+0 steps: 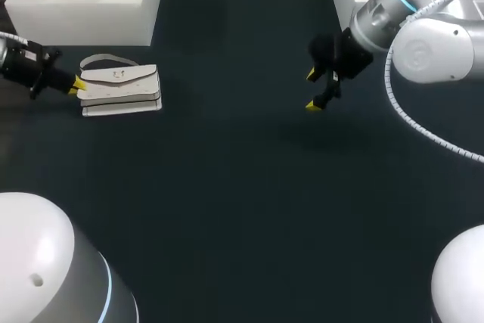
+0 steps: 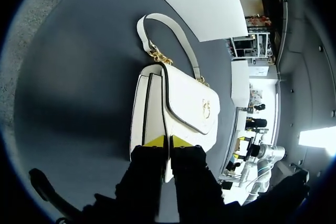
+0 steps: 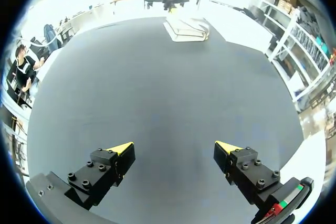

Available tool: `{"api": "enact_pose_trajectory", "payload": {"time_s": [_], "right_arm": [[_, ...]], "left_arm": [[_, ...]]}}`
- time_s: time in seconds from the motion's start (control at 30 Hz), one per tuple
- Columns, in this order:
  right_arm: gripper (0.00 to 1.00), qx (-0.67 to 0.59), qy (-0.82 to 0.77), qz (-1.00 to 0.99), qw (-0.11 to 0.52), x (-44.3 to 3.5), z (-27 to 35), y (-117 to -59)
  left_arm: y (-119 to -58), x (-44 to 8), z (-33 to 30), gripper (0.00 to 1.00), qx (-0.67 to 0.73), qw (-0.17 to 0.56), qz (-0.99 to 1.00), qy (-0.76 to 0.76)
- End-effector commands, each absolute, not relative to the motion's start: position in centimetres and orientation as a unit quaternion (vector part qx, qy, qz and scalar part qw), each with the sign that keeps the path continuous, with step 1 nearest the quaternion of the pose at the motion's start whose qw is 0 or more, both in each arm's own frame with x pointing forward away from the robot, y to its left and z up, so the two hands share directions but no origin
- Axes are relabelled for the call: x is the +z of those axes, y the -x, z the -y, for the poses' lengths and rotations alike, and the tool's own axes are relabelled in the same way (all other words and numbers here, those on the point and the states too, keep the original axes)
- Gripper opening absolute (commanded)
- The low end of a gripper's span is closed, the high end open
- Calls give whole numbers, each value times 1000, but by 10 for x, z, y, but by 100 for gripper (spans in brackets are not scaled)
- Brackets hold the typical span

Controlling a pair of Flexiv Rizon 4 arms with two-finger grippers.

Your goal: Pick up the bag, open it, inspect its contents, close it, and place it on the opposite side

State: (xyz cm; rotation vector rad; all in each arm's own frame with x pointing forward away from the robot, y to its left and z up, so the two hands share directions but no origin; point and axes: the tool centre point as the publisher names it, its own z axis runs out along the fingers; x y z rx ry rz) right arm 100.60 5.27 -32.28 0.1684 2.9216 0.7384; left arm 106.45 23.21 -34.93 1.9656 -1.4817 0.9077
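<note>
While the closed bag [image 1: 125, 85] lies left on the bench [image 1: 227, 209], the jaws of the left arm [image 1: 26, 64] pinch its end and those of the right arm [image 1: 423, 47] hang spread; lifting and everything after remain

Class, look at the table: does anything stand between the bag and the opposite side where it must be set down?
Nothing visible on the table does. The bag lies at the left end; only the right gripper hangs above the stretch towards the right end, jaws open.
</note>
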Motion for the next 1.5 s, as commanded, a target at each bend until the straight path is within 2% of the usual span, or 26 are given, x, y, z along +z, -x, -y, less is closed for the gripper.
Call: {"api": "enact_pose_trajectory", "payload": {"time_s": [0.03, 0.33, 0.9, 1.5], "right_arm": [[100, 245, -55, -966, 61, -323, -53, -1006], [100, 245, -55, -966, 61, -323, -53, -1006], [100, 245, -55, -966, 61, -323, -53, -1006], [100, 245, -55, -966, 61, -323, -53, -1006]], "left_arm": [[-1064, -351, -217, 0, 329, 265, 558, -714], [-1049, -354, -165, 0, 324, 284, 566, -702], [-1049, -354, -165, 0, 324, 284, 566, -702], [-1019, -353, -54, 0, 347, 299, 578, -675]]}}
